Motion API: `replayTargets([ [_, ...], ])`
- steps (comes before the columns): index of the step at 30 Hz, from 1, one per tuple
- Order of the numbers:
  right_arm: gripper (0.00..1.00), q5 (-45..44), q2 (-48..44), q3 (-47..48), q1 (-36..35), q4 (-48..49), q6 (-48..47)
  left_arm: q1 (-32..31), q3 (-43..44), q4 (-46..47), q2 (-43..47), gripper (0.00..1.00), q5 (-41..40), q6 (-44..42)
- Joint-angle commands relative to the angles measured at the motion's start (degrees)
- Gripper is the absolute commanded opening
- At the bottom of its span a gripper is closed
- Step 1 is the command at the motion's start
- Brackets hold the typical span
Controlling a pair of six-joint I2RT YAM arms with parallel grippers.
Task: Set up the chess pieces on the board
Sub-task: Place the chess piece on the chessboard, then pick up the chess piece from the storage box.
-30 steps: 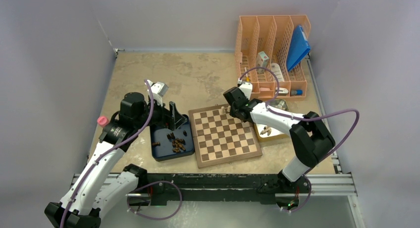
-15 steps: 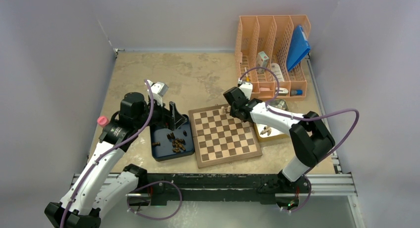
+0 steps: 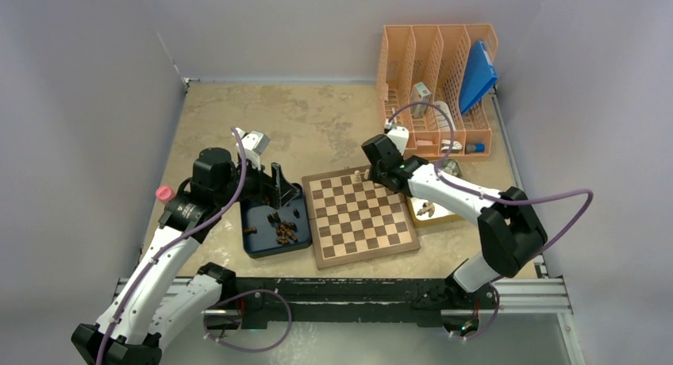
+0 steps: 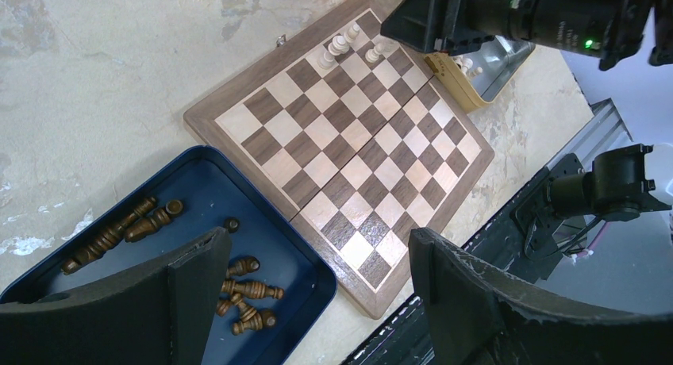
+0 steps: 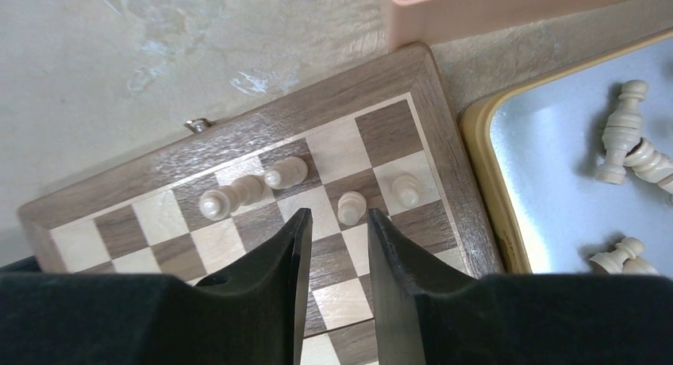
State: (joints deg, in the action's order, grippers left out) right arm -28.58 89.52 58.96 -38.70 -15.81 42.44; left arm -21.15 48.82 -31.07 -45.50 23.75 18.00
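Our right claw [image 5: 340, 218] hangs low over the far corner of the board [image 5: 238, 139]. Its two dark fingers [image 5: 278, 262] are parted by a narrow gap and grip nothing. Just past the fingertips, in line with that gap, a pale pawn [image 5: 351, 208] stands on the board; we cannot tell whether either finger touches it. A second pawn [image 5: 406, 190] stands on the next square to the right. Two taller pale pieces [image 5: 286, 173] stand one row farther out, to the left of the gap. To the right of this claw, just beside the board's edge, lies the yellow tray [image 5: 476, 182]. It holds spare pale pieces [image 5: 623, 131] lying on their sides. Beyond the claw, past the board's far border, we see the wall of the peach organizer [image 5: 492, 0].

Our left claw [image 4: 319, 236] hovers well above the table [image 4: 95, 79], its fingers spread wide with nothing between them. Below it and to its left sits the blue tray [image 4: 198, 198], just beside the board's edge. Dark brown pieces [image 4: 246, 290] lie scattered on their sides inside it, some near the left finger and some farther left. The board lies ahead of this claw and to its right. We see the pale pieces already placed at the board corner farthest from this claw, under the right arm.
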Motion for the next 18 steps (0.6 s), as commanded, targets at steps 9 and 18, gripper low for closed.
replayTargets([
  [9, 0.35, -4.7, -7.4, 1.9, 5.2, -3.0, -0.3, -0.3, -0.4, 1.4, 0.7, 0.83, -0.3, 0.4],
  [18, 0.34, -7.5, -12.9, -2.3, 17.0, -2.5, 0.0, -0.3, -0.5, 1.4, 0.7, 0.83, -0.1, 0.4],
])
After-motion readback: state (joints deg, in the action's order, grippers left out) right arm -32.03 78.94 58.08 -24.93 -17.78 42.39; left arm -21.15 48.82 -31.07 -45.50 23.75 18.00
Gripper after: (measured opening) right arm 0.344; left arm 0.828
